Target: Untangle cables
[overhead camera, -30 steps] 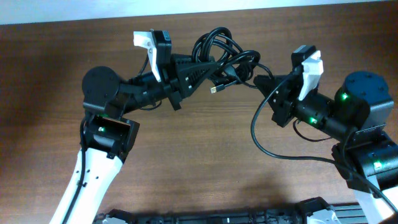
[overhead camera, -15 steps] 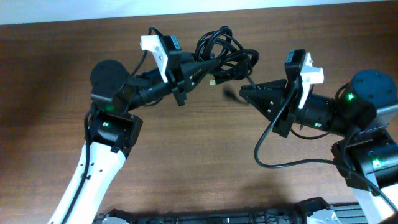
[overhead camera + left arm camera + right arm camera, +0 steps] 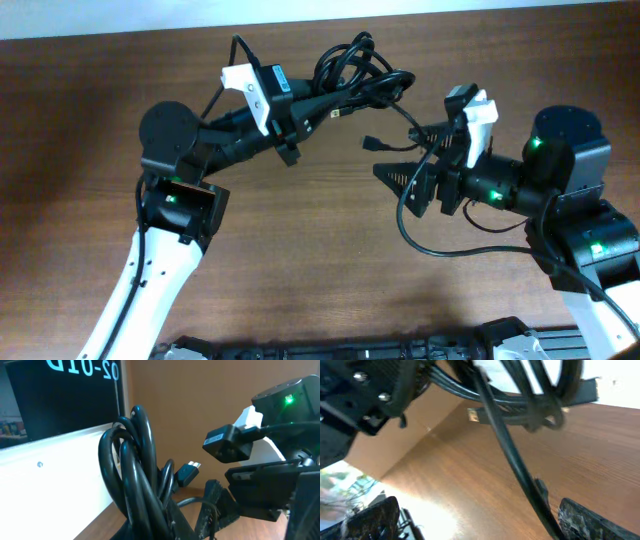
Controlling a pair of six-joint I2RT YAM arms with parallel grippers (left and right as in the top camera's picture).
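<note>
The cables (image 3: 355, 75) are hanging as 1 knotted bundle from the left gripper, well above the tabletop (image 3: 300, 250). In the left wrist view the loops (image 3: 131, 465) are standing upright.

The left gripper (image 3: 325, 102) is pinching 1 end of the bundle, its jaws together on the cords. A strand is trailing out toward the right arm and ending in a small plug (image 3: 372, 143), which is pointing toward the left edge.

The right gripper (image 3: 405, 157) is standing with its jaws wide apart. In its wrist view 1 strand (image 3: 512, 470) is passing between the 2 fingers (image 3: 372, 517), and I cannot tell whether it is touching either. That view is blurring badly. The knot's crossings are too dense to trace.
</note>
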